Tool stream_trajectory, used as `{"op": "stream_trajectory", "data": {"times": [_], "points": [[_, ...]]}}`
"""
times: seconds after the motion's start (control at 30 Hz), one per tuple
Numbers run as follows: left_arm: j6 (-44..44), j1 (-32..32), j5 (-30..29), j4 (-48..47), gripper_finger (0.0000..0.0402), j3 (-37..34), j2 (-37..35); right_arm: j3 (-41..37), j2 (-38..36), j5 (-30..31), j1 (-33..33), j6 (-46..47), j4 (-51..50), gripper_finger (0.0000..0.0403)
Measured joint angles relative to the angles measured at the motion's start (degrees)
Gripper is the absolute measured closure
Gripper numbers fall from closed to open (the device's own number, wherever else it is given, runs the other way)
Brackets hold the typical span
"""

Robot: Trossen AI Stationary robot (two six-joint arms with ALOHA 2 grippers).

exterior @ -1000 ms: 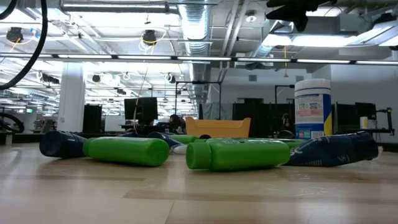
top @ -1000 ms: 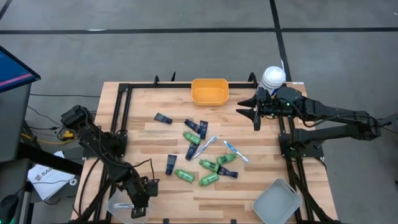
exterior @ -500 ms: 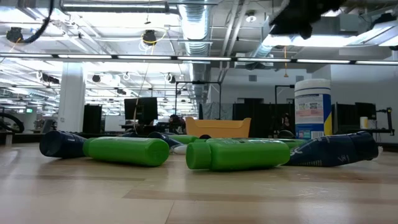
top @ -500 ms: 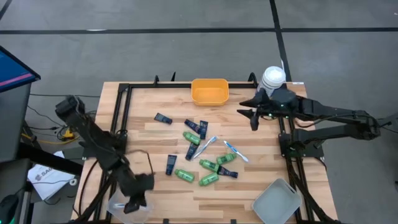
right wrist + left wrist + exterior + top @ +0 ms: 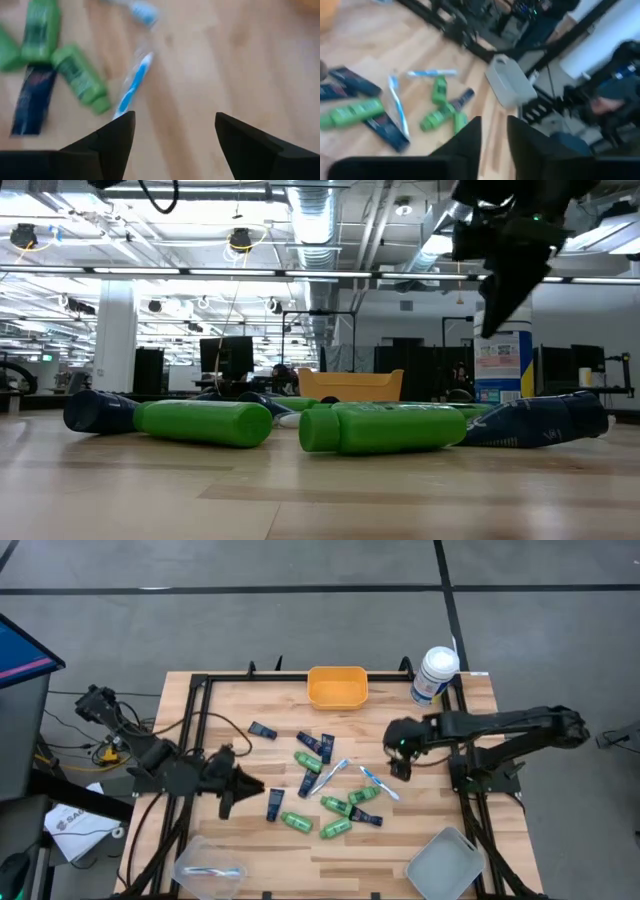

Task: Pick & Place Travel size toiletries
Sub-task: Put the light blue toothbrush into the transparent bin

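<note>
The travel size toiletries lie scattered mid-table: green bottles point(image 5: 336, 828), navy tubes point(image 5: 275, 804) and two toothbrushes point(image 5: 328, 777). One more toothbrush point(image 5: 212, 871) lies in the clear tray point(image 5: 185, 858) at the near left. My left gripper point(image 5: 240, 795) hovers left of the pile, pointing almost level toward it, open by a narrow gap point(image 5: 494, 140) with nothing in it. My right gripper point(image 5: 393, 770) hangs above the table at the pile's right side, partly open point(image 5: 175, 125), tilted down; a blue-white toothbrush point(image 5: 132, 87) lies just ahead of it.
An orange bin point(image 5: 337, 686) stands at the far edge and a white canister point(image 5: 437, 675) at the far right corner. A grey tray point(image 5: 445, 862) sits at the near right. Black frame rails point(image 5: 195, 720) run along the table's left, far and right sides.
My left gripper has risen from the clear tray at the near left corner and swung toward the table's far and right, toward the pile, tipping from pointing down to nearly level. My right gripper has come down and toward the near edge from beside the canister, tipping downward.
</note>
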Motion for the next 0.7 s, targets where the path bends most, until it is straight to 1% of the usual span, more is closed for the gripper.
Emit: {"op": "stream_trajectory", "data": {"times": [0.2, 0.3, 0.4, 0.53, 0.7], "points": [[6.4, 5.4, -0.1, 3.6, 0.0215, 0.0, 0.7, 0.0, 5.9, -1.2, 5.3, 1.9, -1.9, 0.0137], [6.8, 7.6, -0.1, 3.5, 0.0173, 0.0, 1.5, 0.0, 8.6, -1.4, 7.2, 3.3, -1.4, 0.0137], [6.9, 9.2, -0.1, 3.5, 0.0141, 0.0, 1.8, 0.0, 11.3, -1.4, 8.8, 4.8, -0.6, 0.0137], [6.9, 11.1, -0.1, 3.4, 0.0115, 0.0, 2.1, 0.0, 14.7, -1.6, 10.7, 6.6, 1.4, 0.0137], [6.9, 12.3, -0.1, 3.5, 0.0108, 0.0, 2.1, -0.5, 18.7, -2.0, 11.9, 8.5, 3.8, 0.0137]]}}
